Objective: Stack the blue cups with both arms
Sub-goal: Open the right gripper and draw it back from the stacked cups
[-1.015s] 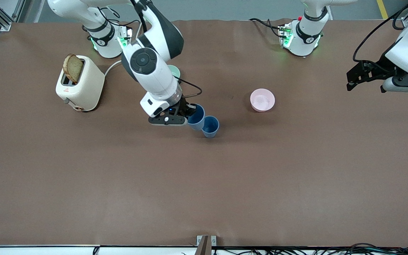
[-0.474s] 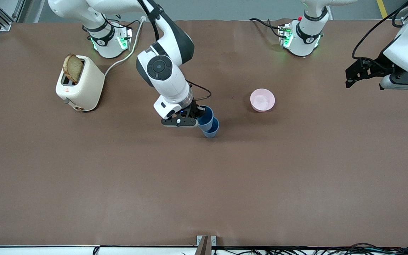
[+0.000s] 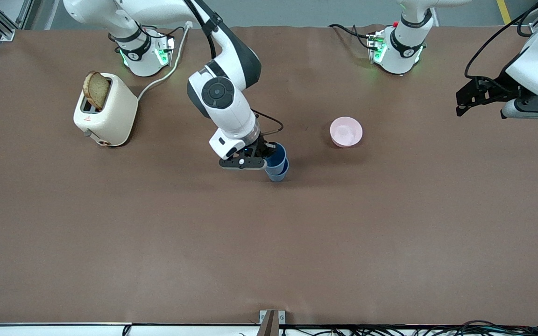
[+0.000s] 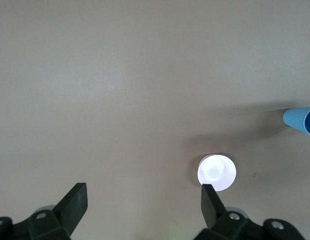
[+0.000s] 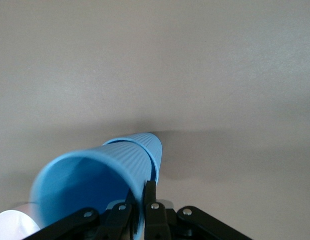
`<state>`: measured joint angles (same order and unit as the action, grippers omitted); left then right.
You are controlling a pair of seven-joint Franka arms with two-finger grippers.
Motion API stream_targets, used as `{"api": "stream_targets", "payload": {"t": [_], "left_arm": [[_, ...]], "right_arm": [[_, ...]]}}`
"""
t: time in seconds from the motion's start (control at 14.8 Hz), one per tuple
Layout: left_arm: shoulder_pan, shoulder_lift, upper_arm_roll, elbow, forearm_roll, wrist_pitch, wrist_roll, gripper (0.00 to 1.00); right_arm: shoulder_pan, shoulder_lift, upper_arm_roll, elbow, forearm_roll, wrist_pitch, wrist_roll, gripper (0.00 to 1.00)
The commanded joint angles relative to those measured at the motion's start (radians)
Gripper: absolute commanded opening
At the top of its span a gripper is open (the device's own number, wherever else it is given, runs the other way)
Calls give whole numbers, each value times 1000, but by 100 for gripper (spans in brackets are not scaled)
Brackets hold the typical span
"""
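Observation:
My right gripper (image 3: pixel 269 153) is shut on the rim of one blue cup (image 3: pixel 276 154), with one finger inside and one outside. It holds this cup tilted over the second blue cup (image 3: pixel 279 174), which stands on the table. In the right wrist view the held cup (image 5: pixel 89 185) has its bottom in the mouth of the standing cup (image 5: pixel 150 145), and my right gripper (image 5: pixel 143 194) pinches the wall. My left gripper (image 3: pixel 465 98) waits open and empty in the air at the left arm's end of the table; it also shows in the left wrist view (image 4: pixel 143 202).
A pink bowl (image 3: pixel 346 132) stands beside the cups, toward the left arm's end; it also shows in the left wrist view (image 4: pixel 216 172). A cream toaster (image 3: pixel 105 112) with a slice of bread stands at the right arm's end. The mint-green bowl is hidden by the right arm.
My right gripper has carried its cup sideways toward the left arm's end until it is over the standing cup, then down into its mouth. The left arm has barely moved.

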<state>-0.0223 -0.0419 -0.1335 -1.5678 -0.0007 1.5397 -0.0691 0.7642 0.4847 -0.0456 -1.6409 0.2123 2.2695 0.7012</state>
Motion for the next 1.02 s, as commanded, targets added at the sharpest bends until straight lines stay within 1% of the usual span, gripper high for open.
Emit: {"api": "stream_targets", "payload": {"t": [0.0,0.07,0.14,0.2,0.27,0.34,0.41,0.47,0.61,0.68,0.81,0.95], "left_arm": [[9,7,-1,23,2,-4,-3,100],[7,20,0,43,2,-4,-2,100],[7,31,0,57,2,-6,0,100],[7,33,0,58,2,-6,-1,100],[7,33,0,58,2,-6,-2,100],[7,34,-1,58,2,-6,-2,100],[7,34,0,57,2,-6,-2,100],[7,34,0,57,2,-6,-2,100],[7,33,0,57,2,-7,-2,100],[7,33,0,58,2,-7,0,100],[9,31,0,57,2,-9,-1,100],[9,31,0,57,2,-9,-1,100]], "right_arm": [[12,18,-10,7,2,2,6,14],[20,23,-10,7,2,2,6,17],[21,23,-10,7,1,8,4,31],[20,23,-10,7,2,7,4,50],[15,22,-10,9,2,5,4,78],[10,17,-13,9,2,2,4,92],[1,0,-17,7,2,-7,-5,95],[-22,-44,-20,6,2,-27,-8,98],[-84,-131,-30,-4,-7,-132,-9,99],[-124,-174,-40,-14,-48,-180,-12,99],[-201,-257,-43,-57,-173,-240,-12,99],[-261,-311,-43,-97,-198,-257,-14,99]]}}
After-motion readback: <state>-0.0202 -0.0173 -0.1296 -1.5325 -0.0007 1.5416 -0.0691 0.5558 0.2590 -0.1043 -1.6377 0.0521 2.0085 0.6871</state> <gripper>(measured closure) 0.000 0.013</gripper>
